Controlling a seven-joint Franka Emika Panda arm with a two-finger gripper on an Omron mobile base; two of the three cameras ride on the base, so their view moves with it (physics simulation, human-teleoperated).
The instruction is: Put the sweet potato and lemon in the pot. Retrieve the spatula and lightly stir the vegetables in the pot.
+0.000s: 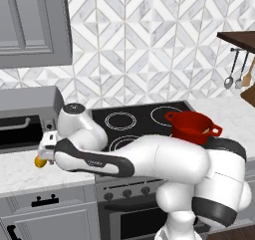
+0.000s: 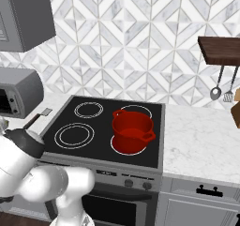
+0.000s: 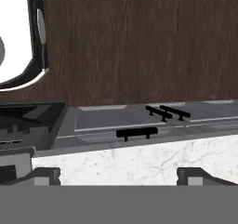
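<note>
From the left, we are reaching low beside the lemon [image 1: 39, 161] on the counter. From the right, the pot [image 2: 132, 131] is waiting on the stove. In the hand view, our fingers [image 3: 45, 175] are standing wide, holding nothing; we should lower slowly.

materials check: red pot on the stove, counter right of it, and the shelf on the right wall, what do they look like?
Round red pot with short side handles: likely enamelled or painted metal; even glossy red with soft highlights. White veined counter: looks like polished marble or a marble-look slab, given the grey veining. Dark brown wall shelf: wood by its brown grain-like tone, matte; too small to tell more.
</note>
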